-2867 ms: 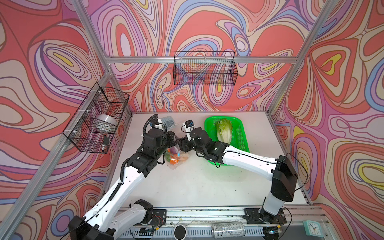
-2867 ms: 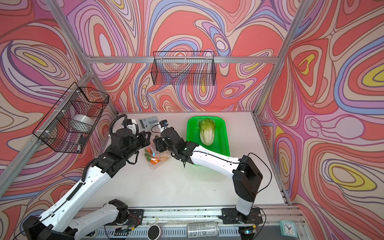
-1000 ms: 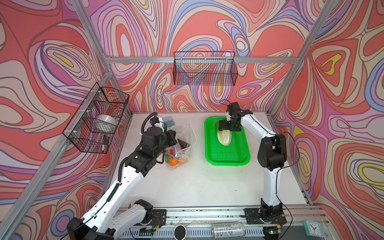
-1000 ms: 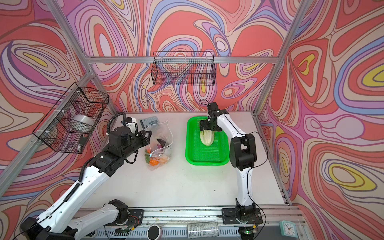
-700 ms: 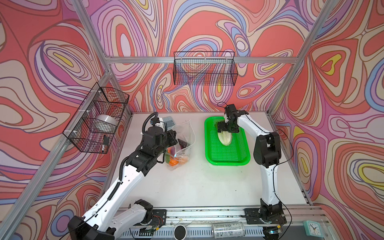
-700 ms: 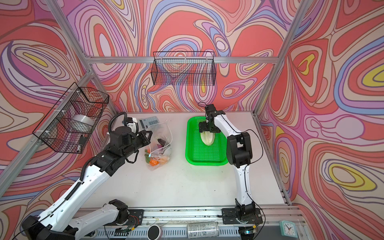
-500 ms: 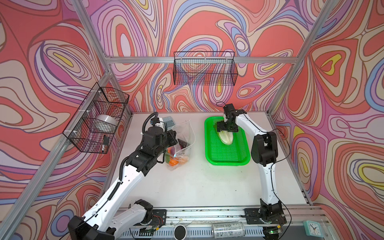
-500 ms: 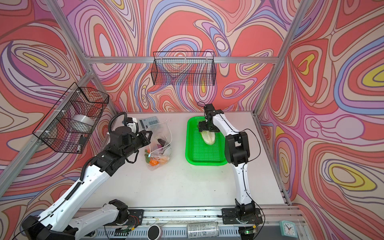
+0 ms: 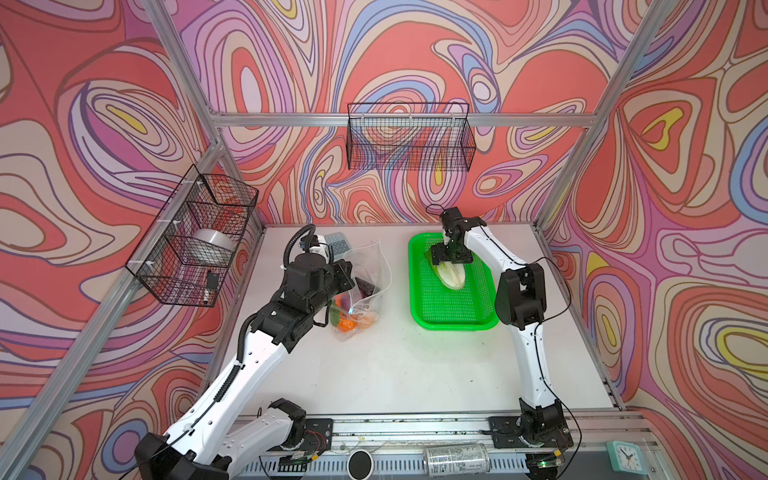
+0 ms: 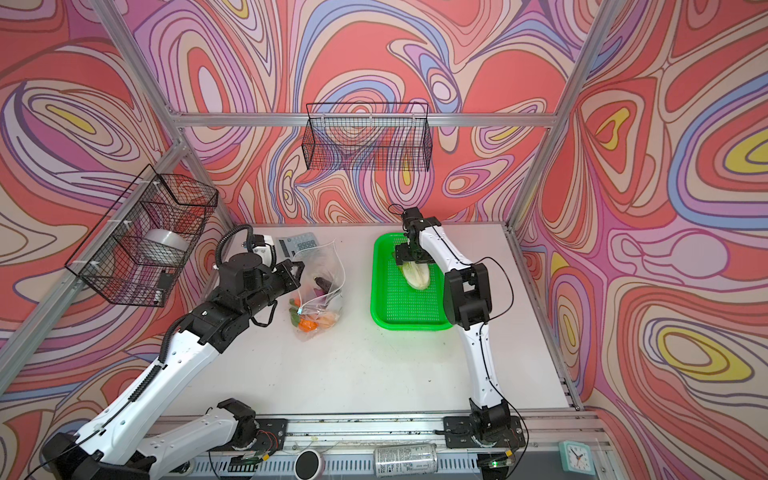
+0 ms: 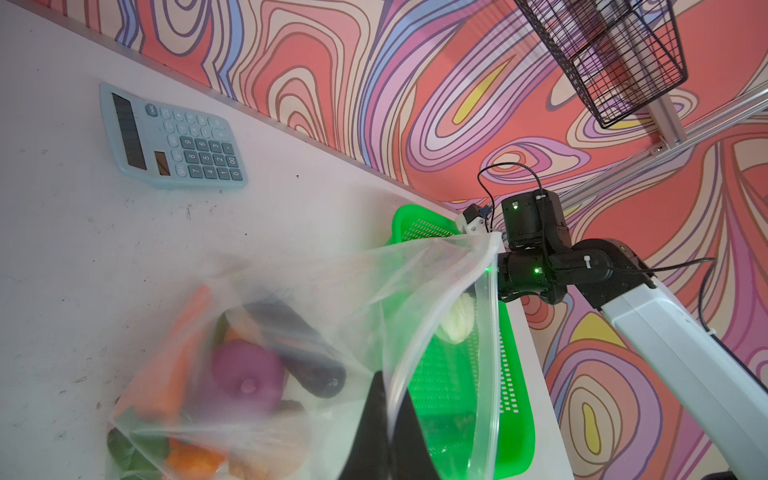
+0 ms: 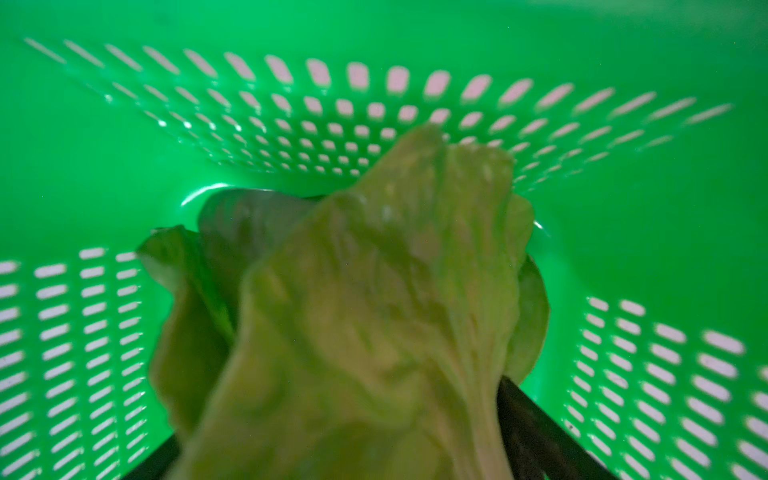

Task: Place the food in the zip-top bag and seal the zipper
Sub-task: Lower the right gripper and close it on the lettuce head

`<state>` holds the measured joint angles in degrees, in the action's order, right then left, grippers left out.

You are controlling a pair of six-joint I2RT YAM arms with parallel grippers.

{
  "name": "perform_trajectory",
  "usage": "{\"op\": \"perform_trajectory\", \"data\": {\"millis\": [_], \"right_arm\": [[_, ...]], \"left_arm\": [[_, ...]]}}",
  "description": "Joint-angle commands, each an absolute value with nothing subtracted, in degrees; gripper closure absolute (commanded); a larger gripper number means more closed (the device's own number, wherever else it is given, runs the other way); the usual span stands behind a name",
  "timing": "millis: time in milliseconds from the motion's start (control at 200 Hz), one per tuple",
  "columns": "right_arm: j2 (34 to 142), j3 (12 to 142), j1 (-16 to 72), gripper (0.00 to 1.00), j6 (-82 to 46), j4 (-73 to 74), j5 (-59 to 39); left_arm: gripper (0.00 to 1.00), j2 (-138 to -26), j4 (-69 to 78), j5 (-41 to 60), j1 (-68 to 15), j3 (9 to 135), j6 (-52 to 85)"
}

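Looking at the bag (image 9: 365, 286) first: it's standing on the table (image 9: 395, 374) left of centre, mouth open and facing the basket (image 9: 455, 325). The carrot (image 11: 174, 365), onion (image 11: 247, 376) and a dark veg (image 11: 299, 345) are down in the bottom of it. Your left gripper (image 11: 388, 386) is clamped shut on the near rim, with the film pinched between the fingers. The white zip strip (image 11: 485, 332) curves up free on the far side of the mouth.

The cabbage (image 9: 451, 277) is the one vegetable outside the bag. It's lying in the far half of the basket, pale stem end toward the front. Your right gripper (image 9: 450, 261) is down over its leafy end with the jaws spread wide either side. Honestly can't tell if they're pressing on it. That leafy end sits close to the basket's back wall, so it's tight there.

Between bag and basket you've got a bare strip of table, and the whole front half is open. The calculator (image 11: 172, 137) sits behind the bag near the back edge, apart from it.
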<state>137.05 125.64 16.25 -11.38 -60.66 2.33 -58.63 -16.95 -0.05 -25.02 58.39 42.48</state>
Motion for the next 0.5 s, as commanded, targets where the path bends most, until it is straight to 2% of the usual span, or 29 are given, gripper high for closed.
{"op": "perform_trajectory", "data": {"millis": [0,35,195,491], "right_arm": [[136.1,123.8,16.6,0.05,-11.1,-60.3,-2.2],[135.6,123.5,16.8,0.02,-11.2,-59.8,-3.4],[135.3,121.9,19.0,0.02,-9.8,-59.8,4.2],[138.1,121.4,19.8,0.02,-8.3,-61.3,10.1]], "left_arm": [[1.0,-57.7,-16.6,-0.4,-24.9,58.2,42.9],[1.0,-57.7,-16.6,-0.5,-24.9,58.3,42.9],[1.0,-58.0,-16.1,-0.1,-24.9,58.3,43.2],[1.0,-57.9,-16.7,-0.5,-24.9,58.7,42.5]]}}
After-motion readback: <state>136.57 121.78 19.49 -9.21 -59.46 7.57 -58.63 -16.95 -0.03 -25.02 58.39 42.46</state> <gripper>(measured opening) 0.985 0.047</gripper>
